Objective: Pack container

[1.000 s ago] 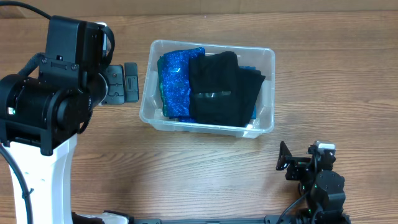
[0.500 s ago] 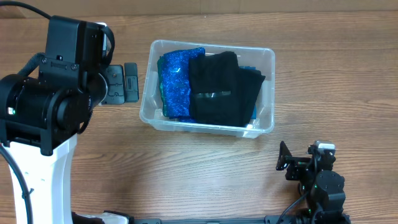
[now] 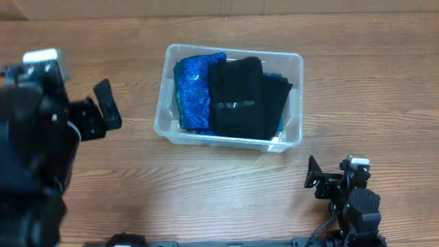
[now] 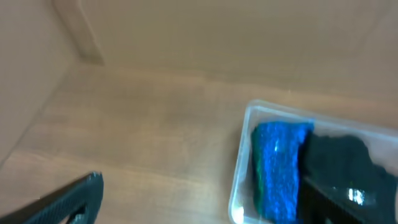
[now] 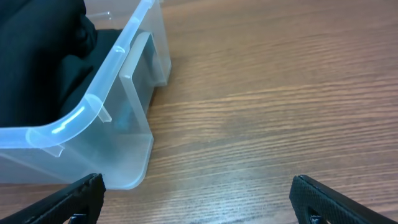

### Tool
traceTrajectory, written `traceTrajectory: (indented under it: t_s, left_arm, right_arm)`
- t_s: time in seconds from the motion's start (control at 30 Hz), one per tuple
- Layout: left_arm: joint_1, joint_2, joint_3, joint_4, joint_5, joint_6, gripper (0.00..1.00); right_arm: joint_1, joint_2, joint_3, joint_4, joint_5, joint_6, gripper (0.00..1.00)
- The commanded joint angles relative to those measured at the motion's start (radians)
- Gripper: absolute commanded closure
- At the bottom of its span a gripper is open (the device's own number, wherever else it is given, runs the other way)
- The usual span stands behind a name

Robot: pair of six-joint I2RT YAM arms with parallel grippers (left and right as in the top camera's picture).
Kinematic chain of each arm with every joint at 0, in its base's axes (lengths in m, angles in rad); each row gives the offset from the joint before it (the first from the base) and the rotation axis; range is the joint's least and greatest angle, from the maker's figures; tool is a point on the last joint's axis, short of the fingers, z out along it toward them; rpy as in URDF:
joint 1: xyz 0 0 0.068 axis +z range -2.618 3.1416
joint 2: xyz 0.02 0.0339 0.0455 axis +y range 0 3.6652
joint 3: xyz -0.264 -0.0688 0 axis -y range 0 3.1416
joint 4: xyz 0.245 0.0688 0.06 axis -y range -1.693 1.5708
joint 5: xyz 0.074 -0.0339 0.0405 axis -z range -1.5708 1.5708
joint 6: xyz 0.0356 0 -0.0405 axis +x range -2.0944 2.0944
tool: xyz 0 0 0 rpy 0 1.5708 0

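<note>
plainly left gripper and right gripper gape empty; label in container unreadable.

The left arm, at the left of the overhead frame, is a blurred black bulk with a white block on top, and the left end effector is flat and black. The right arm, at the lower right, is black with a white cap and green lights. The right end effector has black fingers.
</note>
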Motion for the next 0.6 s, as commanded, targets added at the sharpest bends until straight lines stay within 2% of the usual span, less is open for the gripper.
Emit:
traceTrajectory:
  t_s: [0.0,0.1,0.17,0.2,0.27,0.43,0.57]
  left_arm:
    - [0.038,-0.192,-0.393,0.212,0.149,0.079,0.0]
    - [0.038,-0.402,-0.744,0.411,0.167,0.074,0.0]
    - [0.038,-0.504,-0.899,0.493,0.185,0.074,0.0]
    - [0.038,-0.601,-1.035,0.552,0.198,0.069,0.0]
    - [0.038,-0.72,-1.182,0.587,0.222,0.066,0.0]
    - [0.038,-0.91,-1.394,0.59,0.244,0.039,0.0]
    - [0.034,-0.977,-1.487,0.597,0.263,0.033,0.0]
  right_arm:
    - [-0.003,-0.012,-0.018,0.0,-0.002,-0.004,0.0]
    - [-0.003,-0.012,-0.018,0.0,-0.002,-0.004,0.0]
    - [-0.003,-0.012,-0.018,0.0,-0.002,-0.004,0.0]
    - [-0.003,-0.012,-0.018,0.0,-0.002,-0.004,0.0]
    - [-0.003,-0.012,-0.018,0.0,-0.002,-0.004,0.0]
    - [-0.003,-0.012,-0.018,0.0,-0.002,-0.004,0.0]
    - [-0.003,-0.012,-0.018,0.0,-0.002,-0.004,0.0]
